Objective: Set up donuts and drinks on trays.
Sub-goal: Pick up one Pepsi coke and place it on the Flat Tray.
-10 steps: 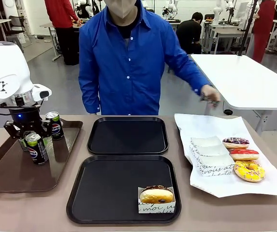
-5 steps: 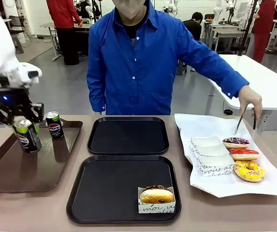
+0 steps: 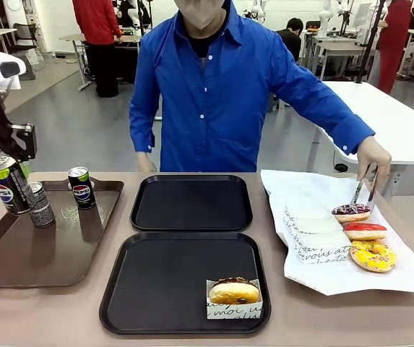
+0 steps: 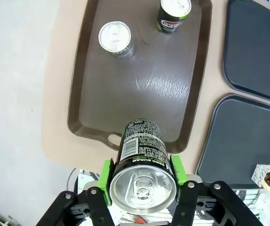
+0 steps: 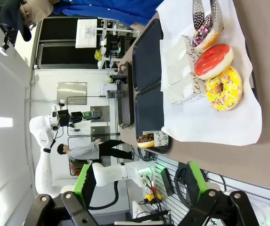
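My left gripper (image 3: pixel 3 170) is shut on a black-green Pepsi can (image 3: pixel 7 191) and holds it in the air above the left end of the brown tray (image 3: pixel 26 253). In the left wrist view the green pads (image 4: pixel 107 175) clamp the can (image 4: pixel 143 160) on both sides. On the near black tray (image 3: pixel 170 282) lies a chocolate donut in a paper sleeve (image 3: pixel 234 292); the far black tray (image 3: pixel 191 204) is bare. My right gripper (image 5: pixel 139 181) is open with nothing between its fingers.
A grey can (image 3: pixel 40 204) and a Pepsi can (image 3: pixel 82 188) stand on the brown tray. On white paper (image 3: pixel 322 188) at the right lie chocolate (image 3: pixel 352 212), red (image 3: pixel 364 230) and yellow (image 3: pixel 373 254) donuts beside paper sleeves (image 3: pixel 315 235). A person's hand with tongs (image 3: pixel 364 186) reaches the chocolate one.
My left gripper has risen and swung left with the can, lifting it off the brown tray and uncovering the grey can. The person's hand has brought tongs down to the chocolate donut.
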Tool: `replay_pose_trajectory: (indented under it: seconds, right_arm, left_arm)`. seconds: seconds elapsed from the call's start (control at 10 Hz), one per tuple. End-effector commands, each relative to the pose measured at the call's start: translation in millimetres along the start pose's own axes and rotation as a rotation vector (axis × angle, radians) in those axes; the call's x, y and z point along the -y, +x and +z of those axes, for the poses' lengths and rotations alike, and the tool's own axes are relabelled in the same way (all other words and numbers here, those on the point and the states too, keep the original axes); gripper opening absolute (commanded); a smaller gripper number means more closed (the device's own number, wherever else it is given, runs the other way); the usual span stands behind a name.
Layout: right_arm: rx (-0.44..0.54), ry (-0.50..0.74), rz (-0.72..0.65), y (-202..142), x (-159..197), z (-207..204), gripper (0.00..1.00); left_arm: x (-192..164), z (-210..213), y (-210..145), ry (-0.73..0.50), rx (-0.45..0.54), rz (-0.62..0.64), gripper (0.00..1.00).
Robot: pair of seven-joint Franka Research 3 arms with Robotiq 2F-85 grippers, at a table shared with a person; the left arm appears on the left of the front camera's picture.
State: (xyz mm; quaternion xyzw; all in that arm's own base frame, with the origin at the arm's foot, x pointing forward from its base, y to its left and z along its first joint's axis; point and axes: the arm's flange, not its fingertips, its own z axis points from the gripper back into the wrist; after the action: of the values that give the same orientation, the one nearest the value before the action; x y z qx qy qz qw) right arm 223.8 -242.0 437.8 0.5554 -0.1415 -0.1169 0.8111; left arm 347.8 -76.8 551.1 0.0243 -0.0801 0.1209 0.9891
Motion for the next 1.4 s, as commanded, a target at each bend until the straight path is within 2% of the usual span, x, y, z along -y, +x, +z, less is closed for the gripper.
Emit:
replay_pose_trajectory:
  seconds: [0.0, 0.2, 0.3, 0.7, 0.9, 1.3]
  right_arm:
    - [0.009, 0.021, 0.009, 3, -1, -2, 1.00]
    - [0.009, 0.021, 0.009, 3, -1, -2, 1.00]
    - [0.009, 0.021, 0.009, 3, -1, -2, 1.00]
    - [0.009, 0.021, 0.009, 3, -1, -2, 1.00]
    - [0.009, 0.021, 0.009, 3, -1, -2, 1.00]
    - [0.009, 0.021, 0.009, 3, -1, -2, 1.00]
  left_arm:
    - [6, -7, 3, -0.005, -0.003, -0.027, 0.13]
    - [6, -7, 3, -0.005, -0.003, -0.027, 0.13]
    - [5, -10, 1, 0.009, -0.019, -0.012, 0.58]
    - [125, -30, -66, -0.027, -0.078, -0.350, 0.58]
    - [168, -44, -101, 0.014, -0.076, -0.461, 0.58]
    - [240, -74, -125, 0.010, -0.077, -0.603, 0.58]
